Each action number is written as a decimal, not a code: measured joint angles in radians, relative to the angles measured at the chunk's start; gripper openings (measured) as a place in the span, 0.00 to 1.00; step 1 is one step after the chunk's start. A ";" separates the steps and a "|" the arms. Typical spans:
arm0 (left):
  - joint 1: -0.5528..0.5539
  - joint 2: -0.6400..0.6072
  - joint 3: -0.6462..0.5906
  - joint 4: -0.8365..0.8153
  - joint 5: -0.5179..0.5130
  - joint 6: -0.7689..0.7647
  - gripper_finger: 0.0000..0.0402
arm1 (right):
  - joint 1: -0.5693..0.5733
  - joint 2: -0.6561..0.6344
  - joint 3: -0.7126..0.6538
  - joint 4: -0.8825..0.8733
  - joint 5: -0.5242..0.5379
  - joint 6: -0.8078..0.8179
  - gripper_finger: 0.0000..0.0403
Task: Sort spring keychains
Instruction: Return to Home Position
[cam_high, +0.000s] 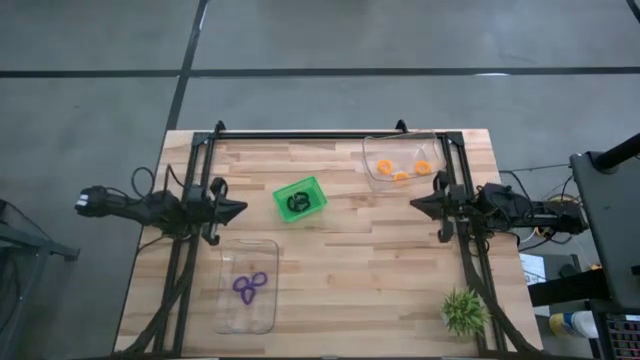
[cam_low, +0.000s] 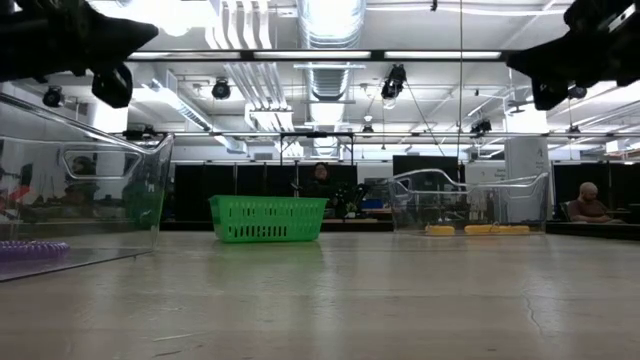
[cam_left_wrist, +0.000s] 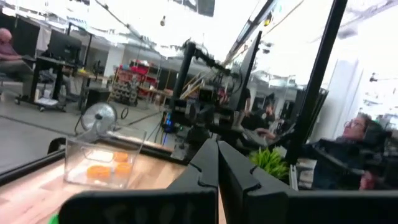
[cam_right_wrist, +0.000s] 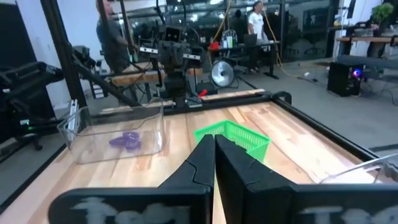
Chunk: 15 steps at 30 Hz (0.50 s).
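High view: left gripper (cam_high: 238, 210) mid-left, right gripper (cam_high: 418, 205) mid-right. The purple keychains (cam_high: 250, 287) lie lower left, nearer the left arm.
Low view: orange keychains (cam_low: 480, 229) at right.
Wrist views: both grippers pressed together, empty.

1. Bright, even light from above covers the table (cam_high: 350, 270); shadows are faint.
2. Ceiling lamps (cam_low: 330, 20) glare white in the low view.
3. Past the pressed-together jaws of the left gripper (cam_left_wrist: 215, 144), the room burns out white.

Overhead, low, wrists; shared green bin (cam_low: 268, 220).
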 joint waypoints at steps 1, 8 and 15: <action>0.000 -0.003 -0.011 0.022 0.000 0.000 0.00 | 0.000 -0.003 -0.017 0.023 0.000 0.000 0.02; 0.000 -0.018 -0.042 0.056 0.007 0.032 0.00 | 0.000 -0.009 -0.120 0.148 -0.001 0.021 0.02; 0.000 -0.020 -0.043 0.047 0.008 0.064 0.00 | 0.000 -0.007 -0.160 0.161 0.001 0.044 0.02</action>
